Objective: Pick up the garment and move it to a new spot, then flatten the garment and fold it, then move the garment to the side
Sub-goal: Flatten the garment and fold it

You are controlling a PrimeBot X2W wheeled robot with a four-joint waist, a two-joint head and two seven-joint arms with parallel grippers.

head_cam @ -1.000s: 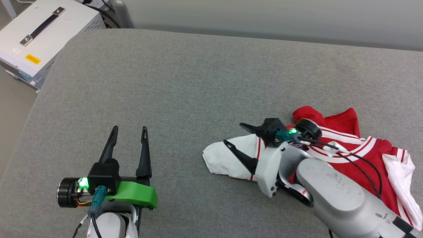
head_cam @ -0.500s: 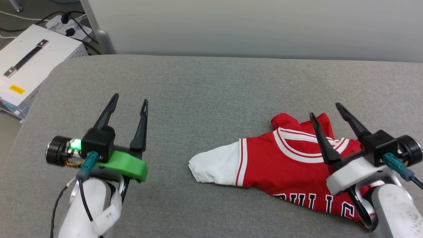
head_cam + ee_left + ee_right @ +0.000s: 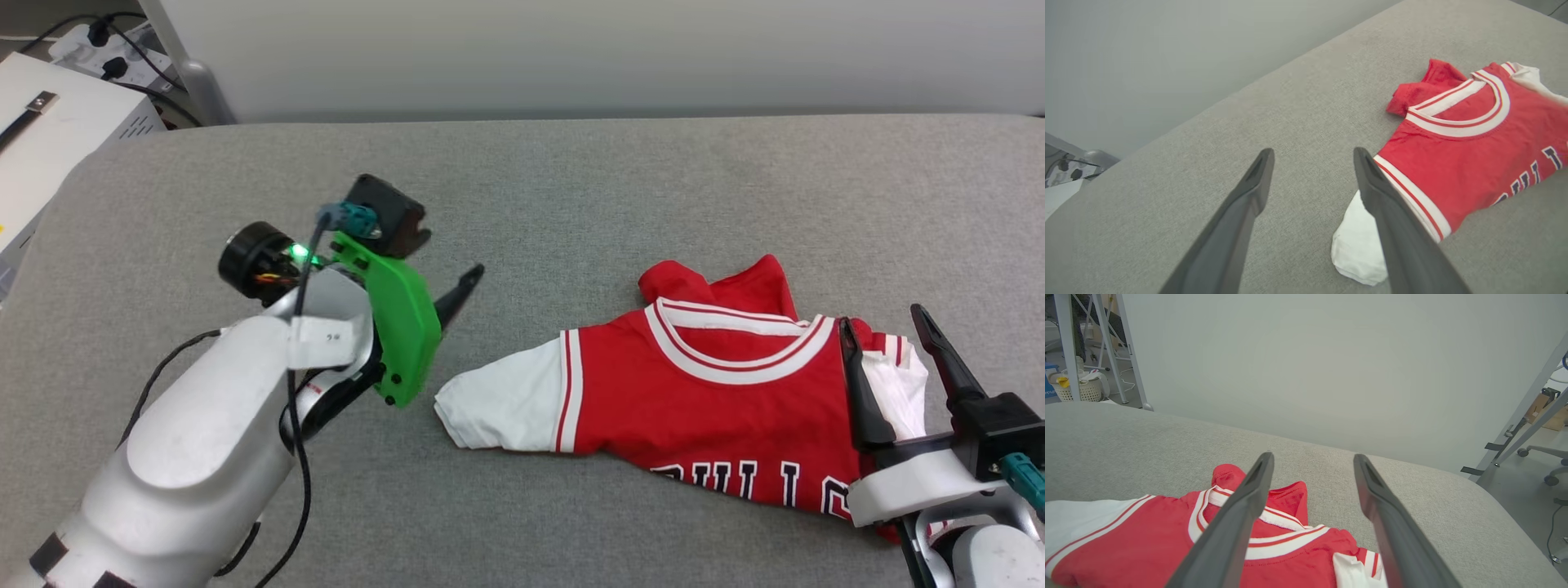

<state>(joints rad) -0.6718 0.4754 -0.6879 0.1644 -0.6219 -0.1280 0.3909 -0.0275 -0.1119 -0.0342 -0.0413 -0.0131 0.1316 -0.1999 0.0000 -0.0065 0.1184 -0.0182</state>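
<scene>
L gripper (image 3: 1313, 152) is standing wide open w/ nothing in it, tilting down toward the white sleeve (image 3: 498, 404) at centre frame in the head view, prob. lining up to pinch that edge for flattening. R gripper (image 3: 880, 318) is also gaping empty, hovering at lower right over the shirt (image 3: 702, 400). The shirt is lying chest-up but rumpled on the grey cushion (image 3: 571, 188), right of centre, collar toward the top, so each arm is facing one end.

The red shirt (image 3: 718, 408) has big black letters on its near front. Only "ULL" can be read; the rest is hidden.
</scene>
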